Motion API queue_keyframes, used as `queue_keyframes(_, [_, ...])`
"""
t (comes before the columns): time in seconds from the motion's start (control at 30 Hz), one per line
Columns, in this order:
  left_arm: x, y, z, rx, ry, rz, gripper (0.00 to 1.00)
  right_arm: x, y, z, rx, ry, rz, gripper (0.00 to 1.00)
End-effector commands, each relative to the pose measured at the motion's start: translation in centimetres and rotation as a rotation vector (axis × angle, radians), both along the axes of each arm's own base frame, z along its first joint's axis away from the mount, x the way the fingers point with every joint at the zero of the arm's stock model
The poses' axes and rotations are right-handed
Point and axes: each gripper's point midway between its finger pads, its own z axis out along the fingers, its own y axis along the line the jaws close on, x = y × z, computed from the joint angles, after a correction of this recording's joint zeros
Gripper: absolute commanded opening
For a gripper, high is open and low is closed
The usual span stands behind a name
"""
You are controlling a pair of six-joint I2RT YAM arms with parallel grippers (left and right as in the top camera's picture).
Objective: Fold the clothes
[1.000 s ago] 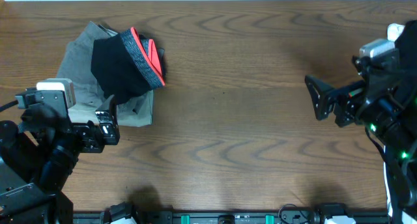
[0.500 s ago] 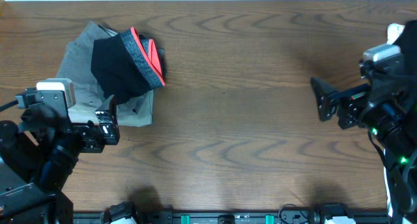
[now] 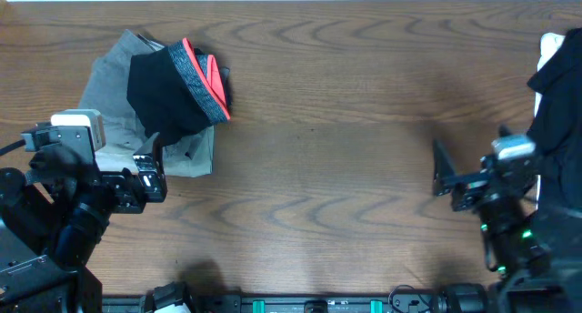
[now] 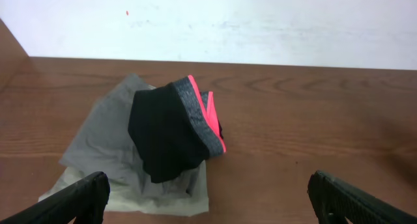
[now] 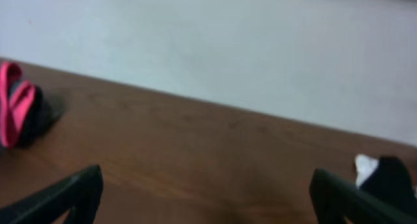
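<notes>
Neither arm holds anything, and the right one is lowering and drawing back, with the fold either finished or awaiting a check. At the near left, the left arm (image 3: 86,199) hovers just short of the near edge of the grey shorts (image 3: 109,81). The left jaws are spread wide and empty: in their wrist view the tips sit at the bottom corners with cloth and bare table (image 4: 293,139) between them. At the near right, the right arm (image 3: 500,199) moves over bare wood, well apart from the clothes, and the right jaws are likewise spread with nothing between.

At the far left, the trousers (image 3: 168,90) lie as a compact dark bundle on top of the shorts, with the grey waistband and coral edge turned right. They are probably stacked there to keep the middle free.

The left wrist view shows the bundle's lower flap drooping onto the shorts, which the overhead flattens. The overhead shows both arms at once and a dark cloth (image 3: 556,85) at the far right. The blurred right wrist view catches the coral edge at its left margin.
</notes>
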Motion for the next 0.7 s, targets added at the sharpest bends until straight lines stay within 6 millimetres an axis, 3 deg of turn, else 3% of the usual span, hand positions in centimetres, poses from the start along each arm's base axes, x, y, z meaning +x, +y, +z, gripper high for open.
queue_keyframes(0.0, [0.0,0.0,-0.1,0.018,0.001,-0.005,0.98,-0.3,-0.1,-3.3,-0.01,-0.006,-0.005,0.99])
queue_keyframes(0.2, [0.0,0.0,-0.1,0.018,0.001,-0.005,0.98,-0.7,0.0,-8.7,0.076,-0.037,-0.015,0.99])
queue_keyframes(0.5, [0.1,0.1,-0.2,0.017,0.004,-0.005,0.98,-0.8,0.4,-14.1,0.064,-0.027,-0.012,0.99])
queue_keyframes(0.67, [0.1,0.1,-0.2,0.017,0.004,-0.005,0.98,-0.7,0.7,-14.0,0.051,-0.045,-0.01,0.99])
